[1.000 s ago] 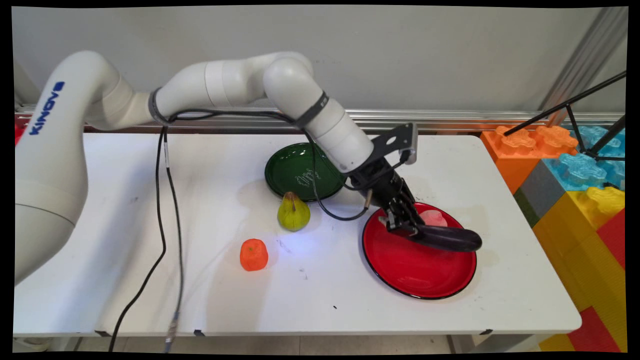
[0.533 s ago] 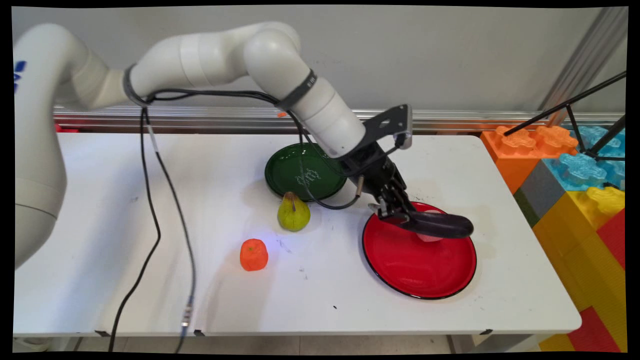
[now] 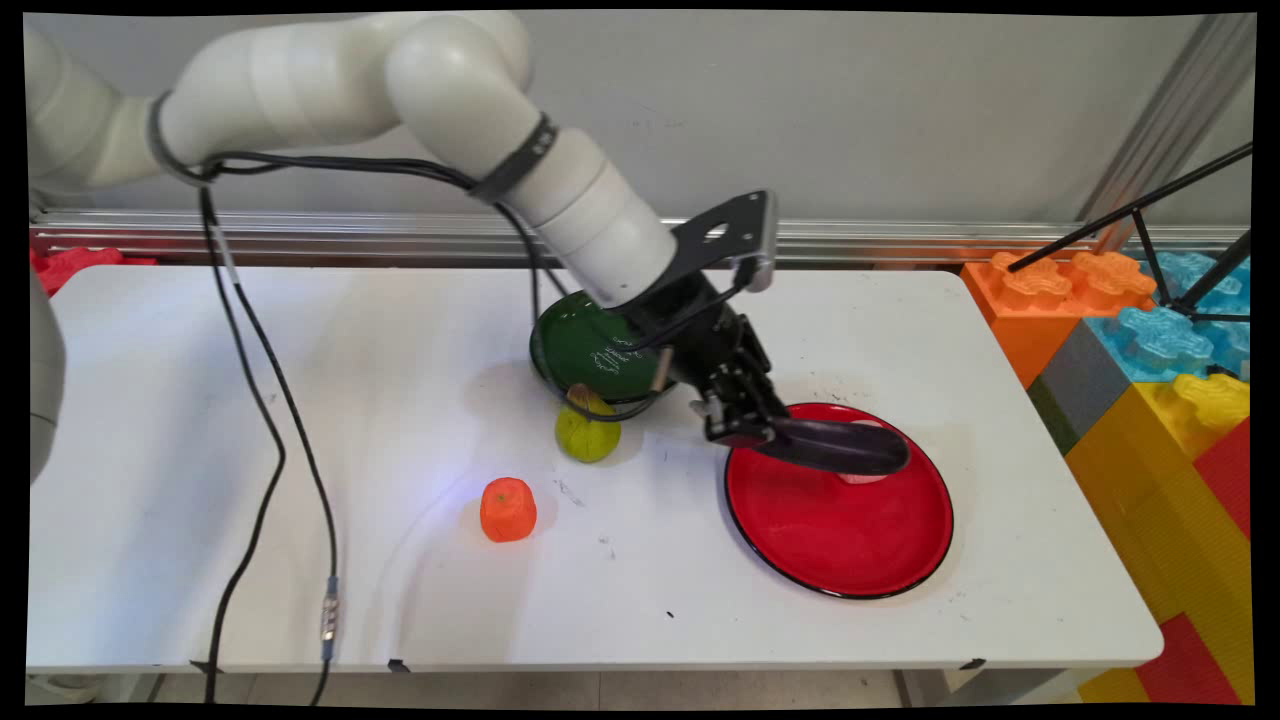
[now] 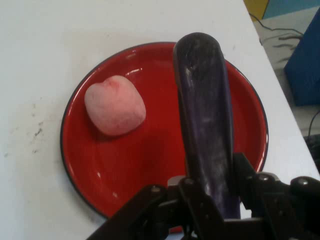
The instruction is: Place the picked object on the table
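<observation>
The claw (image 3: pixel 745 428) is gripping a dark purple eggplant (image 4: pixel 206 115) by one end, held over the red plate (image 4: pixel 155 170), where a pink peach (image 4: pixel 115 105) sits.

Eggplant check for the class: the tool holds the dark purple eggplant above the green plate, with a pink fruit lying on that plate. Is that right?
Not quite: the tool holds the eggplant above the red plate, not the green plate. The pink fruit lies on that red plate, as the hand view shows.
</observation>
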You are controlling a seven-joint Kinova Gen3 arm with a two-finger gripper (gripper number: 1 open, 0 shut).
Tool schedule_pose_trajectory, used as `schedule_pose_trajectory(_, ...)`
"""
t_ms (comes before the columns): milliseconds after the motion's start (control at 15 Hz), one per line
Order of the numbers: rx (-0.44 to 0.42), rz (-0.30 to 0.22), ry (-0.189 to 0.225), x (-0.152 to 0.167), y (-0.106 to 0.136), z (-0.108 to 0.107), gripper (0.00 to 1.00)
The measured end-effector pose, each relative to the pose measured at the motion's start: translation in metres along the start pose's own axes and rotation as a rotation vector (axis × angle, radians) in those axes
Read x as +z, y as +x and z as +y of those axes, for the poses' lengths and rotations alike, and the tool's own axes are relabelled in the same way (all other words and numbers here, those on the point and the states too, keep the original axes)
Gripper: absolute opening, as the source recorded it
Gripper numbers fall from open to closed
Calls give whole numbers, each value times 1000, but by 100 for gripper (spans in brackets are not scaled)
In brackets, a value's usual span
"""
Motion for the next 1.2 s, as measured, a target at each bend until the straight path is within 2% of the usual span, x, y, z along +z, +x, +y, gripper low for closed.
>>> schedule_pose_trajectory(467,8,-44,66,-25,-33,24,0)
schedule_pose_trajectory(933,-49,-87,133,-41,-65,43,0)
schedule_pose_trajectory(1200,-71,-107,145,-48,-79,53,0)
